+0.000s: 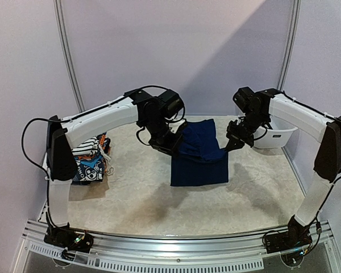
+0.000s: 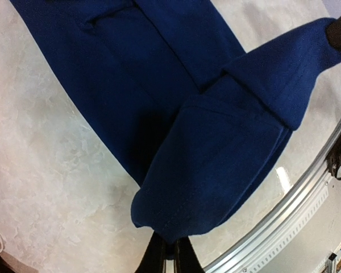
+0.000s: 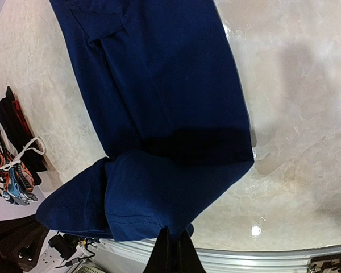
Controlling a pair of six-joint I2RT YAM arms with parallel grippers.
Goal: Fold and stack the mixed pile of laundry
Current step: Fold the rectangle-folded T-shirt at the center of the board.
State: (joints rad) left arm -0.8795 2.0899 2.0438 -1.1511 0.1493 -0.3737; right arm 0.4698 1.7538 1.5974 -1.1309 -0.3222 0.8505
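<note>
Tub [image 1: 284, 136] at right, navy garment [image 1: 199, 165] pinched in fingers [image 2: 158, 257]

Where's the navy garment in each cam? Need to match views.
Top external: navy garment sits at frame centre, part of it lifted.
Left wrist: navy garment fills the frame from top left to bottom centre.
Right wrist: navy garment covers the top and middle, down to bottom centre.
Shared landmark: aluminium rail, at the bottom in top external, lower right in left wrist, bottom in right wrist.

navy garment [image 2: 176, 114] cropped at top, white tub [image 1: 284, 133] seemingly half behind right arm [image 1: 298, 114]
</note>
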